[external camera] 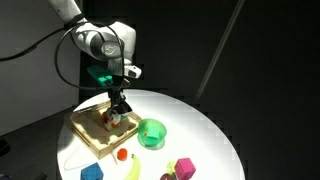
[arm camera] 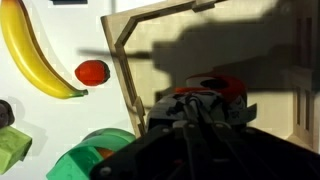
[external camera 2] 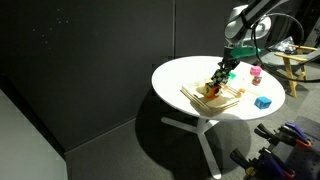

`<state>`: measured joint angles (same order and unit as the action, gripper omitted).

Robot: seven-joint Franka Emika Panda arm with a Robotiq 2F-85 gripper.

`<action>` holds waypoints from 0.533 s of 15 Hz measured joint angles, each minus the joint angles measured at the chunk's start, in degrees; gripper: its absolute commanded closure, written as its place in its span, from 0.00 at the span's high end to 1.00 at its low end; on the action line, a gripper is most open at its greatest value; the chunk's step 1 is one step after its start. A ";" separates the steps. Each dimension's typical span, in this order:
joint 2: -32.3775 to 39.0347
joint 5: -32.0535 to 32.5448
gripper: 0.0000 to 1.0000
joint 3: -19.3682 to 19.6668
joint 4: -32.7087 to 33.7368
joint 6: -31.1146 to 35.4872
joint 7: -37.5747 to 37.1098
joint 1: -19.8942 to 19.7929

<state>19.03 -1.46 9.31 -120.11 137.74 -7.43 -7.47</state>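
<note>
Gripper (arm camera: 203, 100) jaws being held pressed together; red piece (arm camera: 226, 84) being met at 12 o'clock, over wooden tray (arm camera: 122, 70); actual grip can't be told.

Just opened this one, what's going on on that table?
The robot arm is bent down over the wooden tray, jaws shut at a red item in it; whether it is truly gripped is unclear. A green bowl, a banana and a small red toy strawberry lie beside the tray on the round white table.
</note>
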 measured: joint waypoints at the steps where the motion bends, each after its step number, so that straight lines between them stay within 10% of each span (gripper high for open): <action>1: -0.37 0.00 0.02 0.07 0.00 -0.34 -0.85 0.02; 8: -3.93 0.00 0.02 1.27 0.02 -3.38 -10.69 0.10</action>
<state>15.10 -1.46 10.58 -120.09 134.36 -18.12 -7.37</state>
